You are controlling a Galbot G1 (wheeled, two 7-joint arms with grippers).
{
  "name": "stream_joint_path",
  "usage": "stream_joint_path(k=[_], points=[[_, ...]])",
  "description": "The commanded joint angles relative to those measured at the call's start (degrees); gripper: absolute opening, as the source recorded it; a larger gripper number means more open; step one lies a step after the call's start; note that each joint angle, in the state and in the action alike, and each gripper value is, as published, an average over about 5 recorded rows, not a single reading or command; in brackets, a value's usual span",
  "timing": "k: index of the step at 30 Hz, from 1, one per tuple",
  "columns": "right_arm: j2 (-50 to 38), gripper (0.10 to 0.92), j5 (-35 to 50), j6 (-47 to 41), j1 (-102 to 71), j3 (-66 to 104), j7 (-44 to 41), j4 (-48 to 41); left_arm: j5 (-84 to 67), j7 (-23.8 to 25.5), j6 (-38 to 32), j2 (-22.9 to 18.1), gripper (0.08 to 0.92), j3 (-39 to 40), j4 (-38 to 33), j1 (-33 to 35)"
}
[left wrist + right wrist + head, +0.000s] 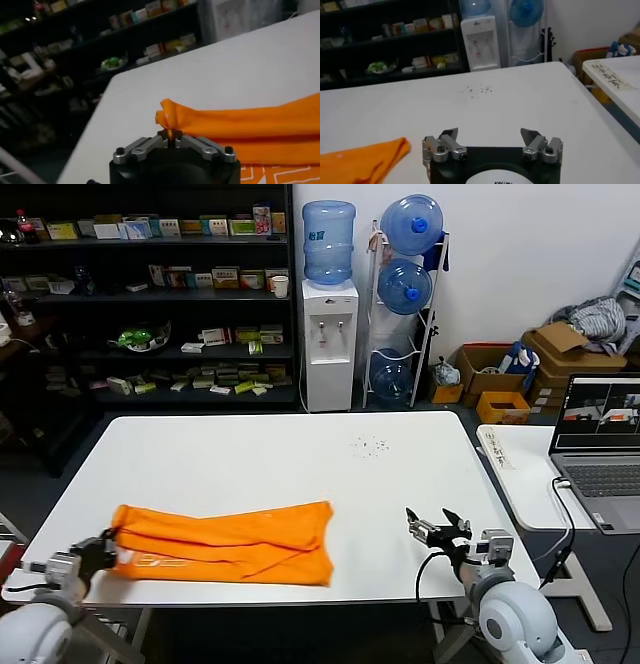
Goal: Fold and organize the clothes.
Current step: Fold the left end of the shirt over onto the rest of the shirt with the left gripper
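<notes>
The orange T-shirt (pixel 230 542) lies folded into a long band on the near left part of the white table (pixel 280 454). White lettering shows at its near edge (pixel 280 175). My left gripper (pixel 108 546) is at the shirt's left end, shut on a bunched bit of the orange cloth (pixel 170 117); in the left wrist view the gripper (pixel 170 137) pinches that fold between its tips. My right gripper (pixel 432 524) hovers open over the near right of the table, apart from the shirt, whose right end (pixel 360 160) shows in the right wrist view beside the gripper (pixel 490 134).
A second white table (pixel 520 474) with a laptop (pixel 605 449) stands at the right. Small dark specks (pixel 370 446) lie on the far middle of the table. Dark shelves (pixel 150 294), a water dispenser (pixel 328 334) and cardboard boxes (pixel 560 354) stand behind.
</notes>
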Motion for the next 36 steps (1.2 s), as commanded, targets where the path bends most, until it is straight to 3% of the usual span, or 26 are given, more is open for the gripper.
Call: stream_joint_path(k=[1, 3, 8, 13, 17, 24, 36], points=[[0.85, 0.823, -0.13, 0.66, 2.01, -1.73, -0.7, -1.63, 4.35, 3.01, -2.24, 8.17, 0.128, -12.1, 9.72, 1.03], [0.96, 0.823, -0.31, 0.64, 1.75, -1.54, -0.64, -1.49, 2.67, 2.59, -1.64, 7.52, 0.128, -11.8, 6.42, 1.51], [1.54, 0.823, -1.16, 0.33, 0.95, -1.16, -0.31, -1.4, -14.99, -2.82, 5.17, 3.37, 0.128, -6.56, -10.79, 3.27], [2.14, 0.823, -1.32, -0.65, 0.4, -0.72, 0.69, -1.49, -30.57, -11.92, 11.64, -5.7, 0.128, 3.33, -19.93, -1.3], [2.51, 0.823, -0.94, -1.47, -0.26, 0.2, 1.68, -1.55, -38.03, -16.73, 13.5, -12.84, 0.128, 8.88, -20.42, -5.19], [3.38, 0.823, -1.07, -1.87, -0.87, 0.56, 2.33, -2.67, -36.83, -19.48, 14.09, -21.49, 0.128, 14.84, -18.4, -9.77], [4.13, 0.823, -1.03, -2.05, -0.22, 0.06, 2.49, -3.34, -31.75, -18.97, 14.2, -25.12, 0.128, 18.06, -16.7, -13.8]])
